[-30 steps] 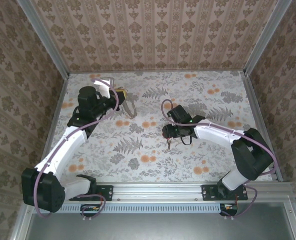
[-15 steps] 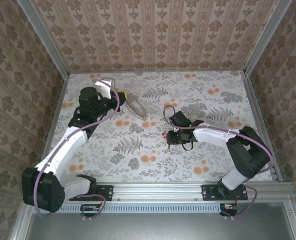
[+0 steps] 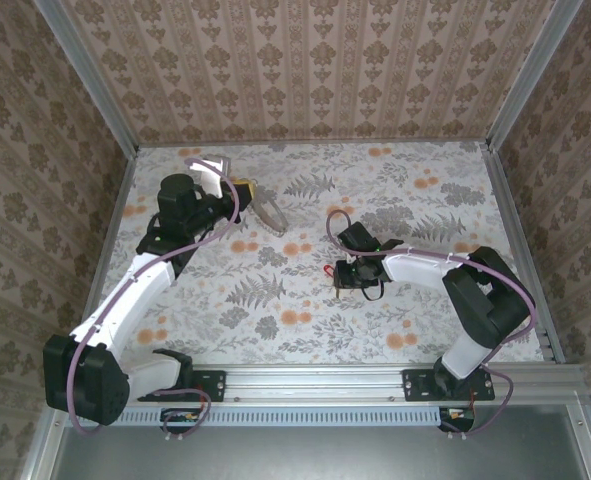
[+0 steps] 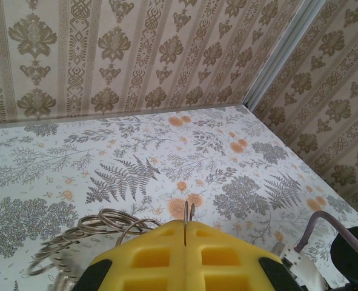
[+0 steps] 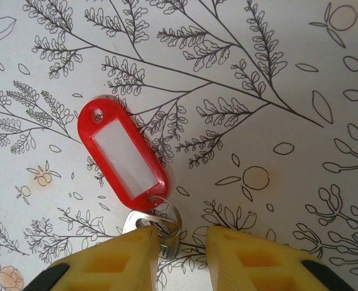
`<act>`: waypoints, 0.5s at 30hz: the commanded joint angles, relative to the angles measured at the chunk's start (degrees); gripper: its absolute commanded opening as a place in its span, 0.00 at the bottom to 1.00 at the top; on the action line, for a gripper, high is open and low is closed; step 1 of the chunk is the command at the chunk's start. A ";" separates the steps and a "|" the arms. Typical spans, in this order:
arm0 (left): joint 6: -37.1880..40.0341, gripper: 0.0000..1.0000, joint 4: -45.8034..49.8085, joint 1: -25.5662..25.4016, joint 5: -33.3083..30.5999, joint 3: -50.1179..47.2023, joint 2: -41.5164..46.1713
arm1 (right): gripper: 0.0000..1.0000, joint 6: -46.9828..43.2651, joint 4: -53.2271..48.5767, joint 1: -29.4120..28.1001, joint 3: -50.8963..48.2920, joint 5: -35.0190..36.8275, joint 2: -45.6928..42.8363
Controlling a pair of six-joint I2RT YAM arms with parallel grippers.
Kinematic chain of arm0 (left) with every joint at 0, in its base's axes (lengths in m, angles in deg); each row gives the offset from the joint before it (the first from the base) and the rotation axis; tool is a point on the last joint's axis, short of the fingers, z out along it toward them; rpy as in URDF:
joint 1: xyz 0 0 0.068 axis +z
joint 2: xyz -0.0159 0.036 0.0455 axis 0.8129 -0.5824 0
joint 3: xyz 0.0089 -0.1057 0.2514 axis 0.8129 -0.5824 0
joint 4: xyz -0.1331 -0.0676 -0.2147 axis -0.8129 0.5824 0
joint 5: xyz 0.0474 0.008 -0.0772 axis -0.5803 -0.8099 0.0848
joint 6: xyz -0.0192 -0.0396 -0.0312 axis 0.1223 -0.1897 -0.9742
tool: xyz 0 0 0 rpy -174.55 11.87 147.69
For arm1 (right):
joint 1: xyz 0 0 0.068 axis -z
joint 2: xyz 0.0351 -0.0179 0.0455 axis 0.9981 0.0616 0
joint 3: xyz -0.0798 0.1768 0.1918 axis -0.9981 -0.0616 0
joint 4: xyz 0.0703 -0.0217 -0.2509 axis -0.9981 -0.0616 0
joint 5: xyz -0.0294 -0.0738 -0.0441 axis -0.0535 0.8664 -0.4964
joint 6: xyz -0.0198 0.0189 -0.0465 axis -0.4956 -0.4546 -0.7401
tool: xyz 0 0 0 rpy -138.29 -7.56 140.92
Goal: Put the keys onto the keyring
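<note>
— Where's the hoop? That large thin grey-brown metal keyring (image 4: 106, 223)?

— Up off the flower-printed table (image 3: 275, 290), on the left. The left gripper (image 4: 186, 229) has its yellow fingers pressed right together on the wire, and the rest dangles beside it.

— And the key?

— The small silver key (image 5: 137, 222) lies flat on the table on the right, well apart from the hoop. It hangs by a little split ring (image 5: 166, 219) from an oblong red plastic tag (image 5: 123, 154) with a white label. The right gripper (image 5: 182, 239) stands astride it, jaws a narrow way apart. Nothing is clamped that I can see.

— What worries you?

— The key is thin and flat. The fingers may skid over it, or nip the split ring instead. Then key and tag would swing loose, and threading them onto a dangling hoop would be guesswork.
</note>
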 commanded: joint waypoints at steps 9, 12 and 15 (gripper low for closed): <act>0.62 0.00 -3.16 -0.59 0.08 -0.68 0.21 | 0.27 1.08 3.91 0.03 1.34 -3.25 0.93; 0.59 0.00 -3.33 -0.60 0.06 -0.90 0.21 | 0.26 1.10 4.03 0.03 1.51 -3.45 1.12; 0.59 0.00 -3.32 -0.60 0.03 -0.99 0.25 | 0.25 1.27 4.29 0.02 1.38 -3.75 1.40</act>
